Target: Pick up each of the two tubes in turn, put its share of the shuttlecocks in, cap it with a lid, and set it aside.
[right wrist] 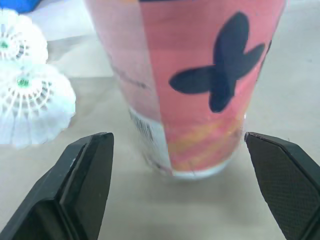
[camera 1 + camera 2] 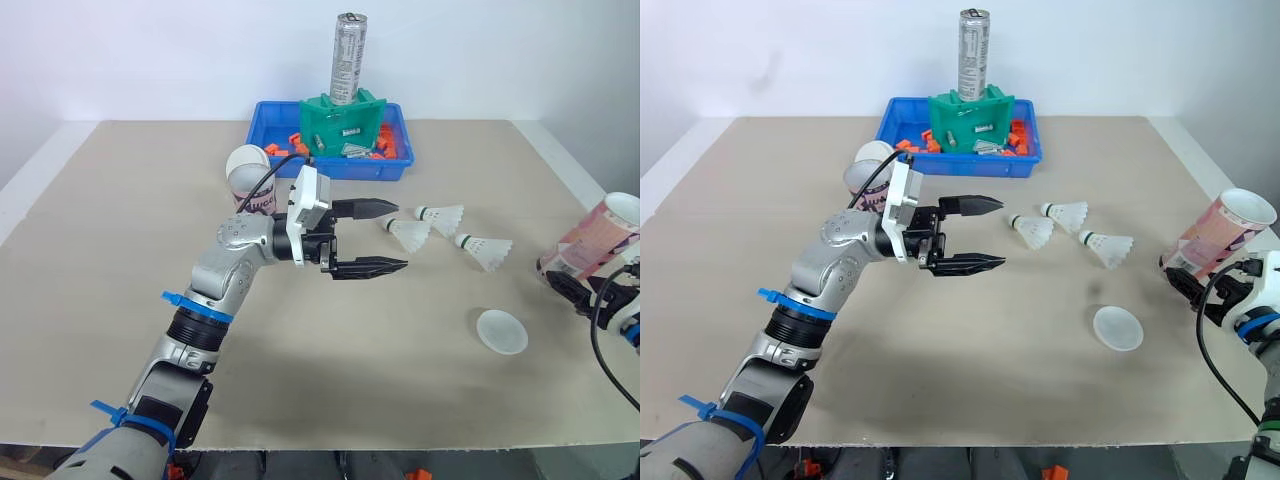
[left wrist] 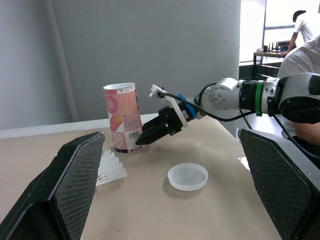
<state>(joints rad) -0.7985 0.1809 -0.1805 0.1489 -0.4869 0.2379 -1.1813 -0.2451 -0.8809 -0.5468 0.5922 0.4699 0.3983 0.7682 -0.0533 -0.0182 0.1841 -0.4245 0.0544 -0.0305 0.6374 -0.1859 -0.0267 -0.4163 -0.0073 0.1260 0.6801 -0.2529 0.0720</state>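
Observation:
A pink patterned tube (image 2: 600, 236) stands open-topped at the table's right edge. My right gripper (image 2: 1185, 282) is low at its base, and in the right wrist view its fingers (image 1: 85, 175) stand wide apart on either side of the tube (image 1: 200, 75) without touching it. A second pink tube (image 2: 250, 180) is behind my left forearm, partly hidden. My left gripper (image 2: 402, 236) hovers open and empty, just left of three white shuttlecocks (image 2: 442, 216) lying mid-table. A translucent lid (image 2: 501, 331) lies near the front right.
A blue bin (image 2: 268, 128) at the back holds orange parts and a green stand with a tall silver can (image 2: 350, 55). In the left wrist view a person (image 3: 302, 45) is in the background beyond the table.

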